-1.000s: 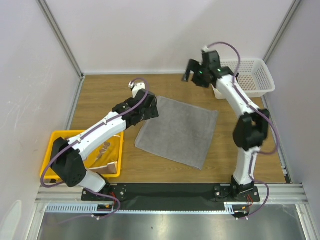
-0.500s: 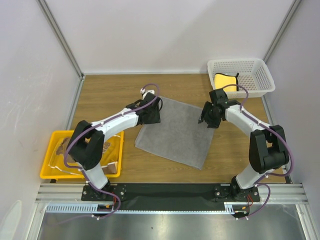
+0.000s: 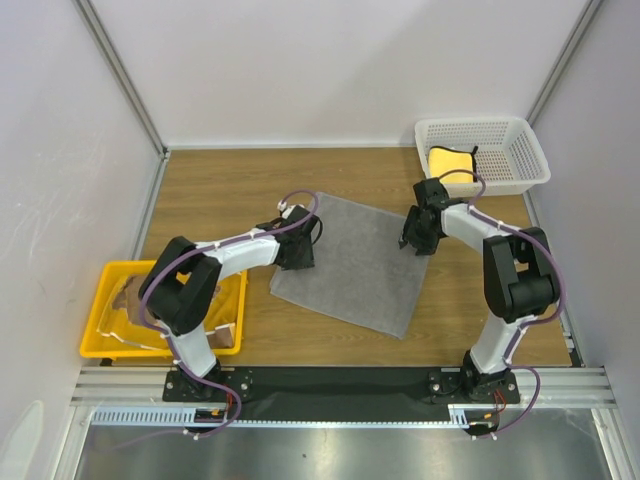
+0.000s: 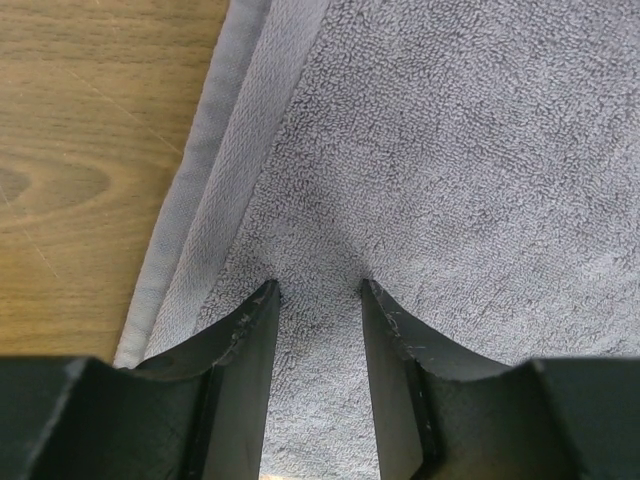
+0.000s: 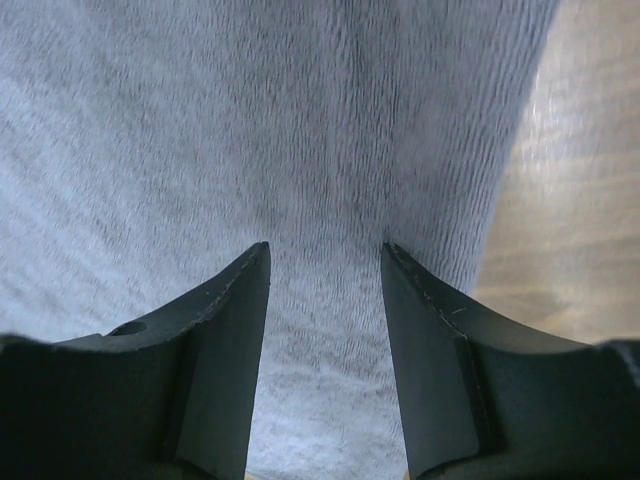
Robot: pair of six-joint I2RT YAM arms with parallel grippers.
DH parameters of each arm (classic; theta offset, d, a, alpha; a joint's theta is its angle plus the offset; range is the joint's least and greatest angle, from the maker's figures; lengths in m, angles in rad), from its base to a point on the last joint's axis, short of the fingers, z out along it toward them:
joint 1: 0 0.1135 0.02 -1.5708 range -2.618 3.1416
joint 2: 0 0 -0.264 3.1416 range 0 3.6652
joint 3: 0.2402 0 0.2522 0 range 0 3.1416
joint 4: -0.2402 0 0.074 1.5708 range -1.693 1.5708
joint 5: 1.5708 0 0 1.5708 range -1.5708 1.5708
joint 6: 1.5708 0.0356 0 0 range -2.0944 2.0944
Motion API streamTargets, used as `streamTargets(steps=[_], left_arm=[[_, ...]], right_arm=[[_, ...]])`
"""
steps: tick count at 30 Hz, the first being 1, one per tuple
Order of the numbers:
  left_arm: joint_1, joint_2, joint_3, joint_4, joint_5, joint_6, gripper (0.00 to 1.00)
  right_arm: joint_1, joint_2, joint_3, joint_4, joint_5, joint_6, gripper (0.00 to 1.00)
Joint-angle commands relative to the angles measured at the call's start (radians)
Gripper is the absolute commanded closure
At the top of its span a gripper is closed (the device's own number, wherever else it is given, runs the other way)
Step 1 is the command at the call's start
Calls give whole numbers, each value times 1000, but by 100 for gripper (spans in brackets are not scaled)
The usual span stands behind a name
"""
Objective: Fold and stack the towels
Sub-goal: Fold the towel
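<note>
Tabletop [image 3: 210, 200] carries the grey towel [image 3: 355, 270] flat at its middle, turned askew. Its slightly longer axis runs left to right, slanting nearer on the right. Left claw [image 4: 318, 290] presses its left edge and right claw [image 5: 325, 248] its right edge, both half-open, tips on flat cloth. Farther off, the yellow towel [image 3: 450, 160] lies in the white basket [image 3: 515, 165].

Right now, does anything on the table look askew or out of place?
The grey towel lies skewed, its edges slanted against the table edges. The patterned towel sits crumpled in the yellow tray. Nothing looks spilled or damaged.
</note>
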Motion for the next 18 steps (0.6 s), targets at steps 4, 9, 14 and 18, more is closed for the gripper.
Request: streamTargets(steps=[4,9,14,18], left_arm=[[-32,-10,-52,-38,13,-48,57],[-118,-27,-80,-107,28,-53,58],[-195,-7,-87,-189,51,18,60],[-287,-14,-100,-228,91,117,60]], right_arm=[[-2,84,77,40,37,-55,48],[0,175,137,59,34,-75,49],[23,253,240,94,-4,-107,48],[73,325,318,119,-64,-134,48]])
